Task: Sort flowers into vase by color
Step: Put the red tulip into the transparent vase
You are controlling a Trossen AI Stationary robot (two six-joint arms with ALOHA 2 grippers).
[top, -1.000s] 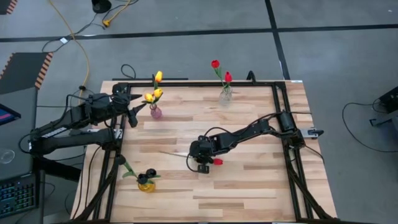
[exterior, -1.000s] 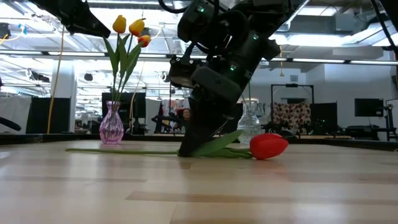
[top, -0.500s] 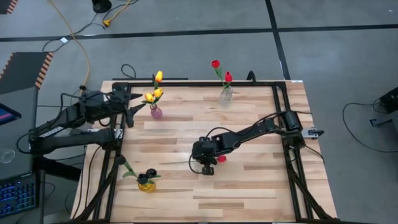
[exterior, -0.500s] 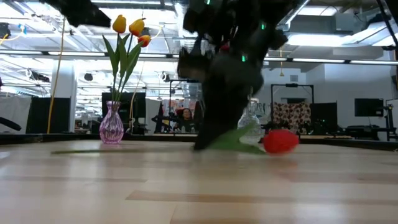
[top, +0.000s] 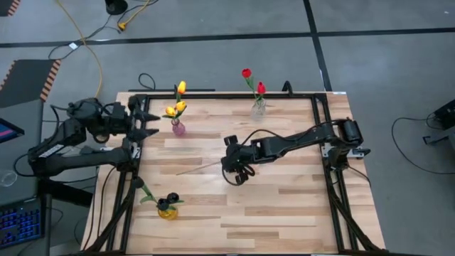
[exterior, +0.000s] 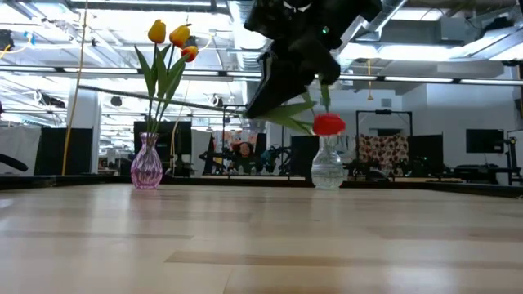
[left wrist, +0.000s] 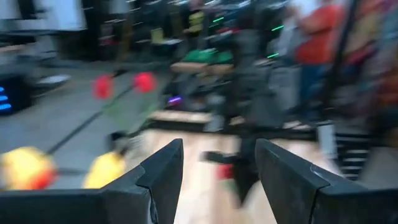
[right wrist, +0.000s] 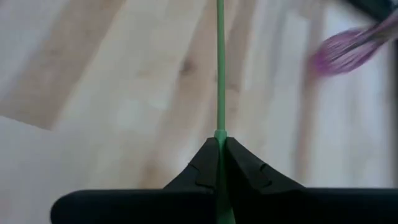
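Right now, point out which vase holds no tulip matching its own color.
The clear glass vase at the table's far edge: it holds two red tulips. The pink vase also mismatches, holding yellow ones; the yellow vase holds near-black ones.

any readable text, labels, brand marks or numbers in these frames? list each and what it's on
None readable.
Screen at the high view's left edge: lit, too small to read.
Room beyond the table in the low view: no legible signs.
Left wrist view: background too blurred to read.
Right wrist view: only the right gripper shut on the flower stem, no markings.

Three vases ring the table; its near right half lies open.
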